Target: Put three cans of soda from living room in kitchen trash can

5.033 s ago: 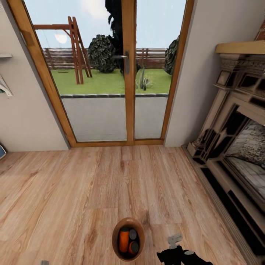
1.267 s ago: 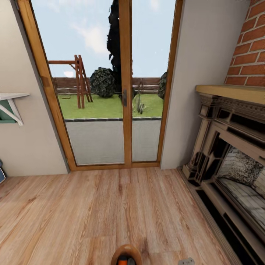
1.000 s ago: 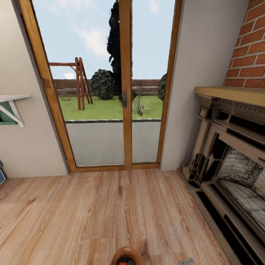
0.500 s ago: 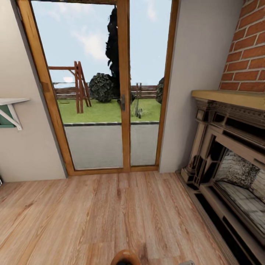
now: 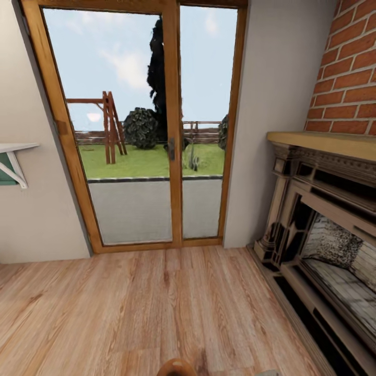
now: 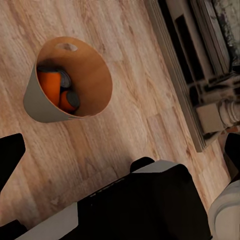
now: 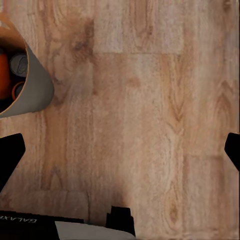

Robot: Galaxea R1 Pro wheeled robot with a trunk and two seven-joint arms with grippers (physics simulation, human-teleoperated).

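Observation:
The grey trash can (image 6: 47, 107) stands on the light wood plank floor of the living room, its coppery inside and oval handle cut-out in sight. Orange soda cans (image 6: 51, 86) with grey tops lie inside it. In the right wrist view the trash can (image 7: 35, 87) sits at the edge with soda cans (image 7: 6, 70) inside. Just its rim (image 5: 176, 364) peeks in at the bottom of the head view. My left gripper (image 6: 120, 152) and right gripper (image 7: 120, 152) both hang open over the floor beside the bin, holding nothing.
Wood-framed glass doors (image 5: 175, 130) stand straight ahead. A dark carved fireplace (image 5: 324, 219) under red brick (image 5: 350, 78) runs along the right. A white shelf bracket (image 5: 13, 162) sticks out of the left wall. My own base (image 6: 145, 200) is close to the bin.
The head camera has tilted upward, so the whole picture slid down. The bin and my right gripper dropped almost out of the bottom edge, and the cans left the head view.

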